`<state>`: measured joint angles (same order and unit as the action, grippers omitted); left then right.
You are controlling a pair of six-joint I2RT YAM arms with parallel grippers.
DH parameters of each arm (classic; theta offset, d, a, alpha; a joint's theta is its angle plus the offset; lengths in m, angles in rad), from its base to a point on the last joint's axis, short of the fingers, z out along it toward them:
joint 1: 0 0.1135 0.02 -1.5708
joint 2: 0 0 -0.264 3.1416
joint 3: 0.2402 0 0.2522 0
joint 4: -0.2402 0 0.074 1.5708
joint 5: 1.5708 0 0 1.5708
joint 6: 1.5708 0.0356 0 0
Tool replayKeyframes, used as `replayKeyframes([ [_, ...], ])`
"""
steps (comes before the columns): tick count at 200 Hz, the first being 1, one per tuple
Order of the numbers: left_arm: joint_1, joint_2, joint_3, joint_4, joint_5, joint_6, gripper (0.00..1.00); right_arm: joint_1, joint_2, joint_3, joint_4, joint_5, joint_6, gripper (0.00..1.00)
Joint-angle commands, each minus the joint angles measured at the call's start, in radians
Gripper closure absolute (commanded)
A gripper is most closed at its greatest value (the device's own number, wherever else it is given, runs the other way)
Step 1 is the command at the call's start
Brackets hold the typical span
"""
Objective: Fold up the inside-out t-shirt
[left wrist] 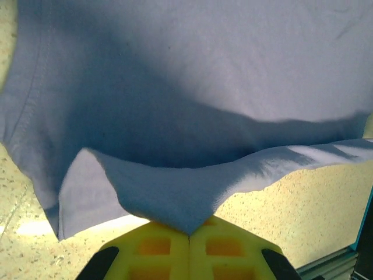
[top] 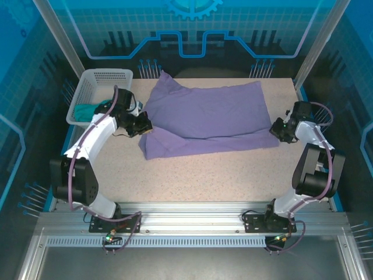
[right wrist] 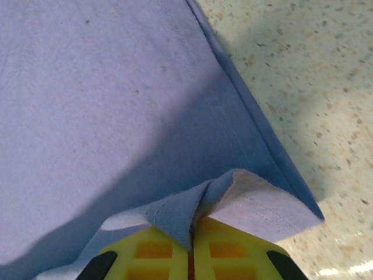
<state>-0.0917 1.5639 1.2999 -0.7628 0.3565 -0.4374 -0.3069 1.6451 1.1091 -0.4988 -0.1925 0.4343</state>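
One lavender t-shirt (top: 204,116) lies spread across the far middle of the table (top: 204,181), two grippers on it: left gripper (top: 145,129) pinches its left edge, right gripper (top: 274,131) pinches its right near corner; one basket (top: 93,81) far left holds one teal garment (top: 87,109)

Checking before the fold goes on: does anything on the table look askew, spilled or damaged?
Nothing spilled or torn. The t-shirt lies crooked: by the left pincer it is doubled over unevenly, one corner poking toward the far edge. That one and the right pincer are each shut on a bunched bit of its edge.
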Motion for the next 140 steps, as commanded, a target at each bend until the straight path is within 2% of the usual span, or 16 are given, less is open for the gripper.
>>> replayKeyframes([
  [1, 0.015, 0.034, 0.070, 0.002, -0.004, 0.022, 1.00, 0.030, 0.061, 0.067, 0.014, -0.007, 0.018, 0.91],
  [36, 0.036, 0.129, 0.165, -0.004, -0.020, 0.017, 1.00, 0.059, 0.167, 0.169, 0.003, 0.006, 0.020, 0.91],
  [61, 0.042, 0.252, 0.298, -0.020, -0.032, 0.003, 1.00, 0.060, 0.252, 0.256, 0.005, 0.018, 0.034, 0.90],
  [78, 0.046, 0.360, 0.412, -0.038, -0.067, -0.002, 0.97, 0.060, 0.322, 0.324, 0.003, 0.036, 0.039, 0.85],
  [85, 0.049, 0.407, 0.462, -0.045, -0.077, -0.008, 0.93, 0.060, 0.350, 0.350, 0.008, 0.041, 0.042, 0.80],
  [96, 0.055, 0.482, 0.539, -0.050, -0.097, -0.019, 0.80, 0.056, 0.400, 0.406, -0.002, 0.041, 0.044, 0.71],
  [109, 0.073, 0.547, 0.605, -0.029, -0.104, -0.048, 0.72, 0.052, 0.429, 0.441, 0.004, 0.014, 0.039, 0.66],
  [115, 0.082, 0.562, 0.619, -0.017, -0.103, -0.066, 0.65, 0.051, 0.424, 0.443, 0.010, 0.002, 0.036, 0.64],
  [128, 0.090, 0.535, 0.591, 0.023, -0.119, -0.081, 0.55, 0.054, 0.376, 0.404, 0.032, 0.003, 0.019, 0.60],
  [140, 0.082, 0.441, 0.466, 0.109, -0.149, -0.099, 0.47, 0.060, 0.306, 0.334, 0.054, -0.001, 0.008, 0.59],
])
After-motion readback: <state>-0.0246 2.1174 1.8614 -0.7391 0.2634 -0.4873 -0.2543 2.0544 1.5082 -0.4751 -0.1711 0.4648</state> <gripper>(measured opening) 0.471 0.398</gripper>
